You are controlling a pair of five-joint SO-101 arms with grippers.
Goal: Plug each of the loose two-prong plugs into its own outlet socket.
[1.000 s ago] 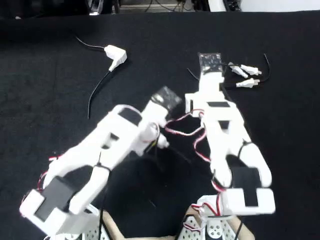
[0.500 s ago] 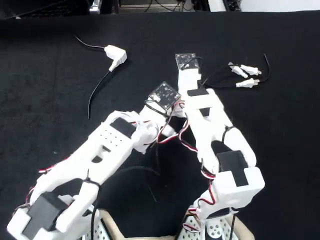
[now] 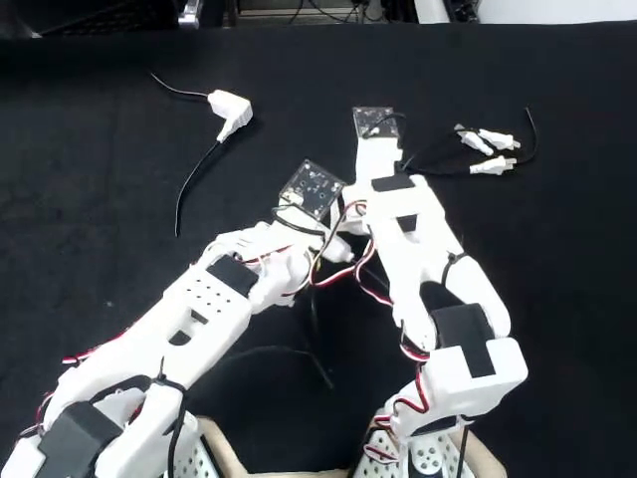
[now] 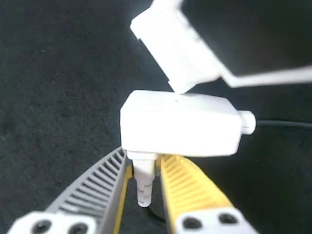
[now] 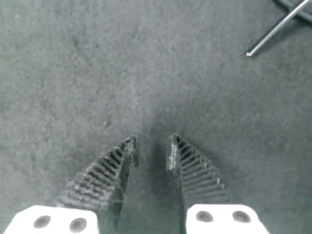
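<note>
Plug (image 4: 180, 124) — body crosswise, stem toward wrist — gripped by left jaws; right jaws parted.

On my high view the light falls evenly from above. The black counter (image 3: 90, 249) swallows it and shows hardly a shadow, while the white arms (image 3: 418, 239) glare. On the left wrist view the white plug (image 4: 180, 124) is blown out, its faces featureless. Under the right gripper (image 5: 152, 146) a soft shadow darkens the brighter-lit counter.
</note>
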